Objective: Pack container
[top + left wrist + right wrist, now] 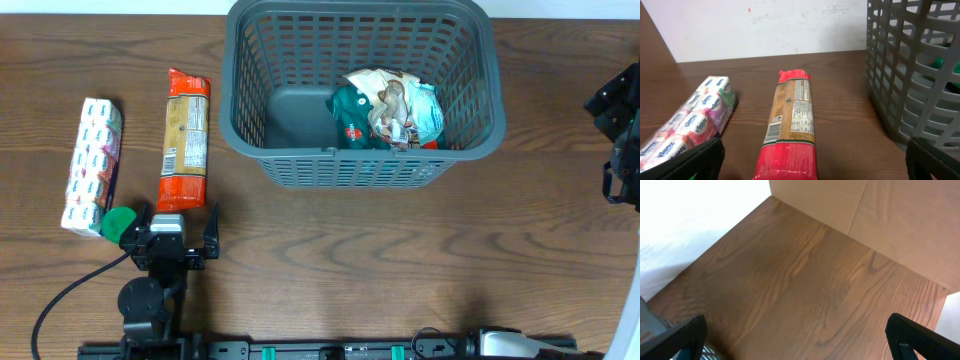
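The dark grey slotted container (pixel 480 125) stands at the back middle of the table, with several snack packets (pixel 388 110) in its right half. Its lattice wall shows at the right of the left wrist view (pixel 910 75). A long red and orange packet (pixel 185 138) lies left of it, also in the left wrist view (pixel 790 125). A white and pink tissue pack (pixel 92 165) lies further left (pixel 695 120). My left gripper (pixel 172 232) is open, just in front of the red packet's near end (pixel 812 160). My right gripper (pixel 797 340) is open and empty, at the table's right edge (pixel 622 150).
A green round thing (pixel 118 222) sits beside the left gripper. Wood table (pixel 400 260) runs in front of the container. A cardboard wall (pixel 880 215) stands behind the table in the right wrist view. A rail (pixel 330 350) runs along the front edge.
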### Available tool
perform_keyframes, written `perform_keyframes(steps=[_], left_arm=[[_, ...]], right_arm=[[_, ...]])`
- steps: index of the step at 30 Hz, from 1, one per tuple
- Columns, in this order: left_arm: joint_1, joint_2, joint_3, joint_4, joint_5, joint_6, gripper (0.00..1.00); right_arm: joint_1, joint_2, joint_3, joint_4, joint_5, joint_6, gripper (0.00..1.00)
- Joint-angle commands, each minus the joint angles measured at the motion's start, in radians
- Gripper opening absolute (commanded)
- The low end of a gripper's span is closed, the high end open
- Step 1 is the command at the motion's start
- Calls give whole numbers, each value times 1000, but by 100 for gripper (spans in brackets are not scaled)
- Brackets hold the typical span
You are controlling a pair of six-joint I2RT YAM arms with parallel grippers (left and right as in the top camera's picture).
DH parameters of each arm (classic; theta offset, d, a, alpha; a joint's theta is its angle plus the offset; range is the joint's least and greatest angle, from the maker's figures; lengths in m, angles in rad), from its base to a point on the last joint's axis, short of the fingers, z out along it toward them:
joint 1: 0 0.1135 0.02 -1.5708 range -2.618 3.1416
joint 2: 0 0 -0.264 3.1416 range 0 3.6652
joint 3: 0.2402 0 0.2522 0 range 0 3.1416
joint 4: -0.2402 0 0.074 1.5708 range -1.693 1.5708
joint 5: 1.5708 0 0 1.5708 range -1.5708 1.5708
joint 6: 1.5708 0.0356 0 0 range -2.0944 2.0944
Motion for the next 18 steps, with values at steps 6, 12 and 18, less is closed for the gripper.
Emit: perform_keyframes(steps=[6,12,18], left_arm=[[5,-6,-25,7,23,-2,99],[5,8,64,-7,18,-170,99],[5,221,342,-127,-81,-146,99]], right_arm=[[-8,-3,-1,-2,0,14,99],[-8,-3,-1,-2,0,14,99],[-8,-3,-1,-2,0,14,99]])
